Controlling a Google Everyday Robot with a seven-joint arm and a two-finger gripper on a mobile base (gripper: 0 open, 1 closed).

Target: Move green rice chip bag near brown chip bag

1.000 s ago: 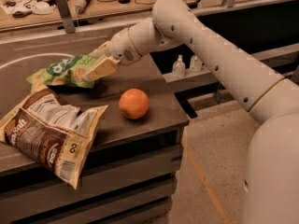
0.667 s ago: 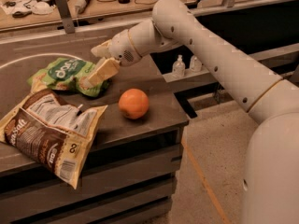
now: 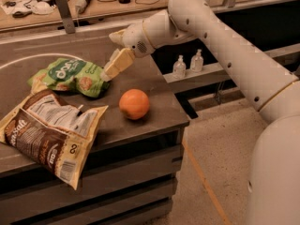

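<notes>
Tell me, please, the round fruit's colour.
The fruit is orange, seen best in the camera view; the gripper is beside the green rice chip bag.

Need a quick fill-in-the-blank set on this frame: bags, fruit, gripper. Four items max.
1. The round fruit on the dark tabletop is ___ in colour.
2. The large dark-brown pillow-shaped chip bag hangs one corner over the tabletop's ___ edge.
3. The gripper is at the small crinkly bright-green rice chip bag's ___ end, as the picture shows it.
4. On the ledge behind the arm stand ___ small clear bottles.

Missing words: orange; front; right; two.
</notes>
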